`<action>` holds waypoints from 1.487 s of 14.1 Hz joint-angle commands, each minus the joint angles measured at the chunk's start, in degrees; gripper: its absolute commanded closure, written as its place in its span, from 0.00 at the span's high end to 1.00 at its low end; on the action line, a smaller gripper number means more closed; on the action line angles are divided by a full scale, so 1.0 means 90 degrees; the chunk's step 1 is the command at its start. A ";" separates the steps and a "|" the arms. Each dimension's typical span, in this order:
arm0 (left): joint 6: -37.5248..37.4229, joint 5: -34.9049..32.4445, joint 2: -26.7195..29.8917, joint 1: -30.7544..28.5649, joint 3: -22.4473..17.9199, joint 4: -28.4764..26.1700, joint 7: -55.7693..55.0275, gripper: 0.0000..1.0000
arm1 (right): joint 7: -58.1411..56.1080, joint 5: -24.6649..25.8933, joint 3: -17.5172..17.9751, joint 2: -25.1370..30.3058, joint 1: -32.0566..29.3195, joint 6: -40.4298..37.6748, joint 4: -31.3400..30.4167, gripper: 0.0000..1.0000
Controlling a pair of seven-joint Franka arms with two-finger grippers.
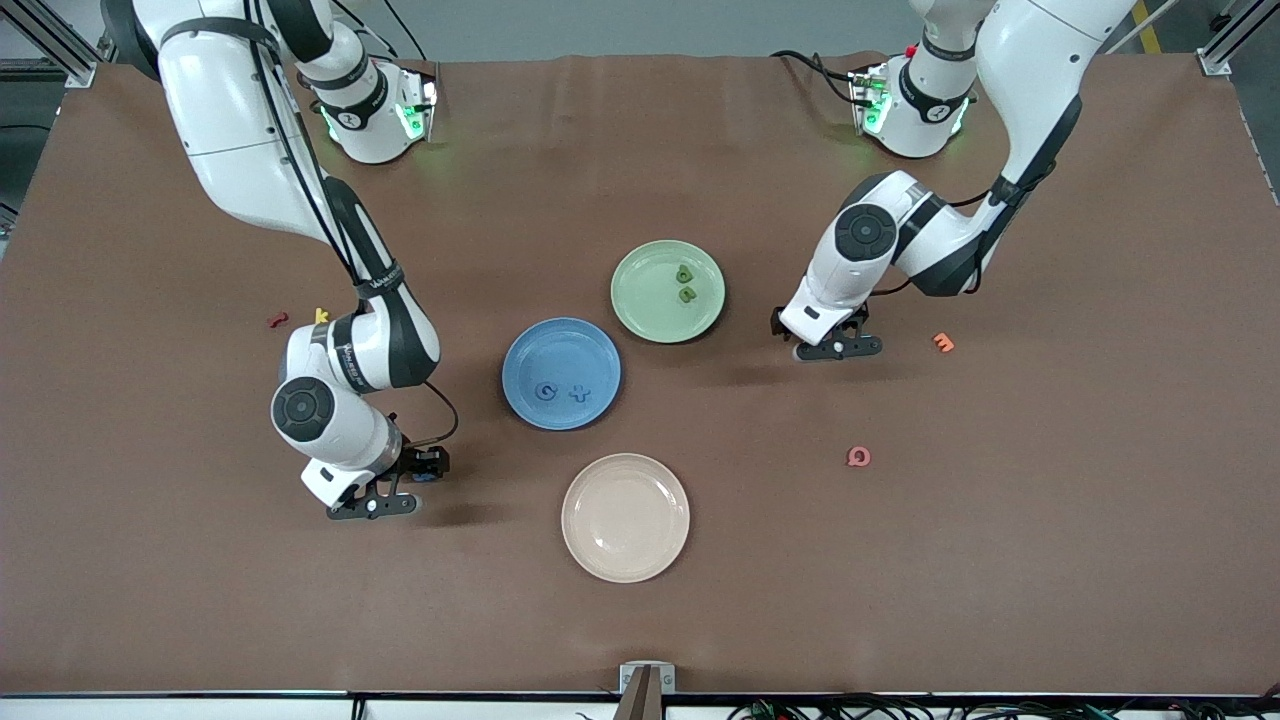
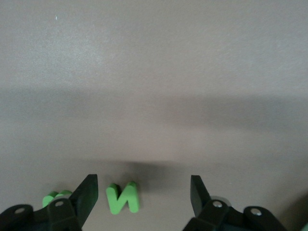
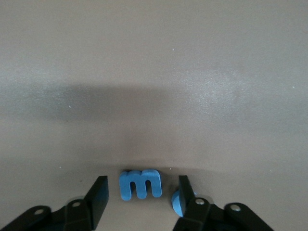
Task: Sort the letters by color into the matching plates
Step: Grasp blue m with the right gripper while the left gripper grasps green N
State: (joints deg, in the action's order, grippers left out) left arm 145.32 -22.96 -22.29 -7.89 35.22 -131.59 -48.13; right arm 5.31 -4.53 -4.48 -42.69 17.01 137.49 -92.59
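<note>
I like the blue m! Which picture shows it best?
The right wrist view: the blue m lies flat between the open right claw fingers. The front view hides it under that claw; the left wrist view misses it.

Table cover (image 1: 150, 560): brown, matt, cloth-like w/ faint creases. Blue plate (image 1: 530, 350), green plate (image 1: 640, 300), cream plate (image 1: 625, 517): glossy, smooth. Green letter (image 2: 123, 198), blue letter (image 3: 140, 184): foam-like, matt. Arm shells (image 1: 230, 120) glossy white plastic.

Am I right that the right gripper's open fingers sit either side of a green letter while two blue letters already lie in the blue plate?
Not quite: the letter between the right gripper's open fingers is blue, not green, as the right wrist view shows. Two blue letters do lie in the blue plate.
</note>
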 commanded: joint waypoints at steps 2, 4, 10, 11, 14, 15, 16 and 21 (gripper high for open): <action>0.0191 -0.0076 0.0191 -0.0178 0.0101 -0.0310 0.0103 0.81 | -0.0043 0.0054 0.0097 -0.0062 -0.0102 0.0104 0.0025 0.66; 0.0191 -0.0085 0.0191 -0.0188 0.0101 -0.0379 0.0113 0.79 | -0.0024 0.0044 0.0097 -0.0110 -0.0102 0.0104 0.0025 0.65; 0.0191 -0.0086 0.0152 -0.0285 0.0091 -0.0457 0.0113 0.74 | 0.0035 -0.0005 0.0097 -0.0179 -0.0044 0.0172 0.0034 0.65; 0.0191 -0.0095 0.0142 -0.0334 0.0091 -0.0457 0.0113 0.74 | 0.0035 -0.0014 0.0097 -0.0179 -0.0044 0.0172 0.0034 0.65; 0.0191 -0.0095 0.0133 -0.0334 0.0091 -0.0467 0.0103 0.72 | 0.0035 -0.0015 0.0097 -0.0189 -0.0034 0.0172 0.0034 0.64; 0.0191 -0.0086 0.0113 -0.0325 0.0091 -0.0467 0.0103 0.72 | 0.0035 -0.0015 0.0097 -0.0189 -0.0034 0.0182 0.0034 0.64; 0.0191 -0.0086 0.0084 -0.0325 0.0091 -0.0467 0.0103 0.71 | 0.0035 -0.0015 0.0097 -0.0189 -0.0024 0.0182 0.0034 0.64; 0.0201 -0.0086 0.0006 -0.0334 0.0091 -0.0467 0.0103 0.69 | 0.0035 -0.0015 0.0097 -0.0238 -0.0024 0.0250 0.0025 0.61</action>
State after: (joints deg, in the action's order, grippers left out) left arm 146.18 -22.97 -22.31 -10.19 35.49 -135.11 -47.29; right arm 5.32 -4.54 -4.02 -43.81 17.06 139.23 -92.65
